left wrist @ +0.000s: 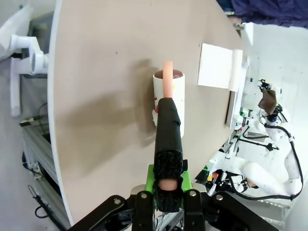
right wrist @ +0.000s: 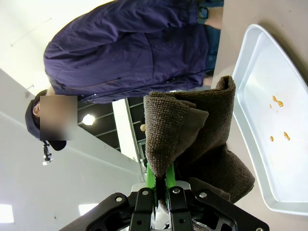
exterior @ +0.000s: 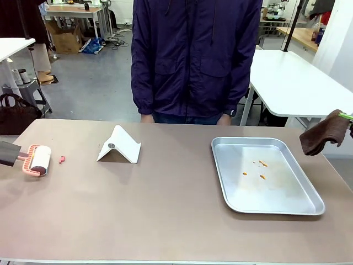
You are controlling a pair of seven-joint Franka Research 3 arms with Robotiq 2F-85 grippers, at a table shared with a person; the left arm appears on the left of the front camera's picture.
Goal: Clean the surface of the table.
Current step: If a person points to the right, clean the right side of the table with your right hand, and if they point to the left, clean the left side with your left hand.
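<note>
The table (exterior: pixel 165 210) stretched its long axis left to right between robot and person (exterior: pixel 193 55); its matte brown top lay directly beneath both grippers. The left gripper (left wrist: pixel 167 185) was clamped on the black handle of a lint roller (exterior: pixel 37 159); the roller's drum appeared to rest on the tabletop near the left end, its handle pointing out over the left edge. A small red scrap (exterior: pixel 62 159) lay on the table just right of the drum; the left arm was plainly the nearer one to it, so a short roll rightward would likely be what the next move called for. A white folded stand (exterior: pixel 120 146) stood farther right, toward the far side. The right gripper (right wrist: pixel 161 185) was closed on a bunched brown cloth (exterior: pixel 322 135), hanging above the table's right end, apart from the surface; a silver tray (exterior: pixel 287 193) lay just left of it, holding a few orange crumbs (exterior: pixel 263 163).
</note>
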